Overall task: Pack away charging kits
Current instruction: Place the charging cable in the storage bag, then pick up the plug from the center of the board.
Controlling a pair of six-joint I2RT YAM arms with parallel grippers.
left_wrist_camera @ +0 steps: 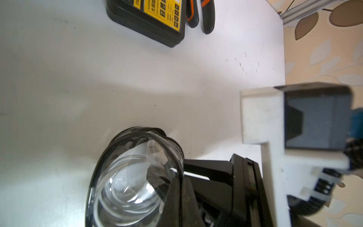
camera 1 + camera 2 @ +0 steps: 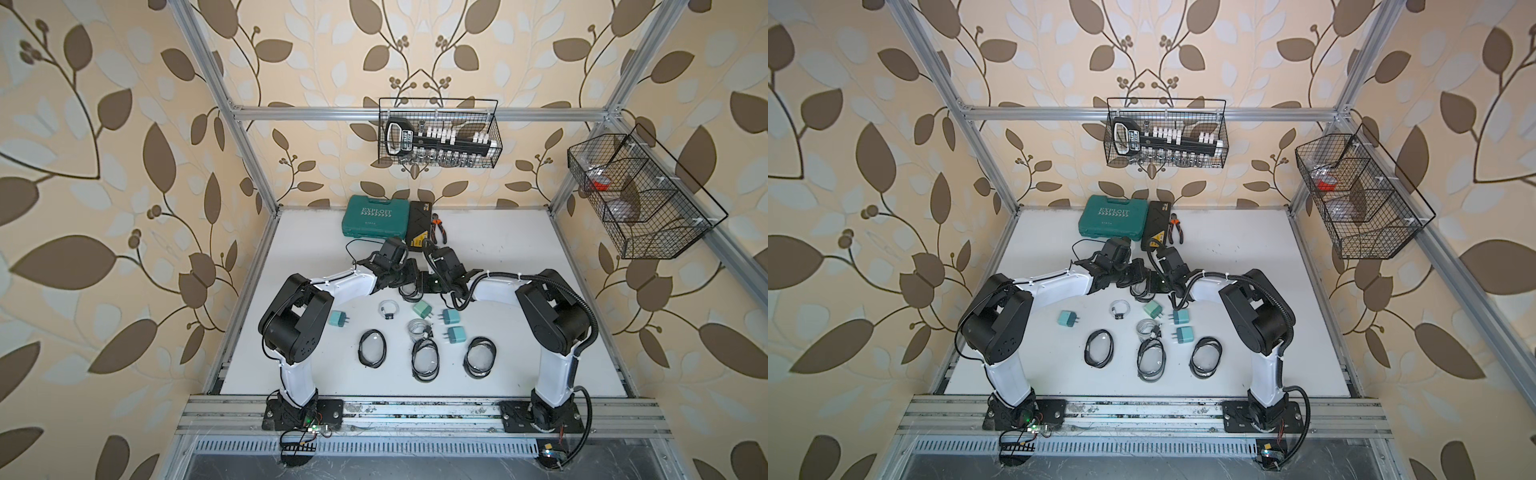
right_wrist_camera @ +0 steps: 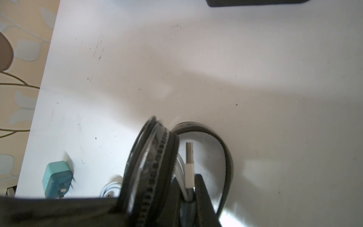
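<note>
The left tool (image 1: 184,184) is clamping the rim of the open pouch (image 2: 410,292), mid-frame in a top view; the right tool (image 3: 189,196) is pinching a white cable (image 3: 189,167) inside it.

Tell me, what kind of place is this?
Probably a robot test cell: an aluminium frame stands before leaf wallpaper, the left arm and right arm are bolted to a rail at a white table, and a wire basket holds tools.
</note>
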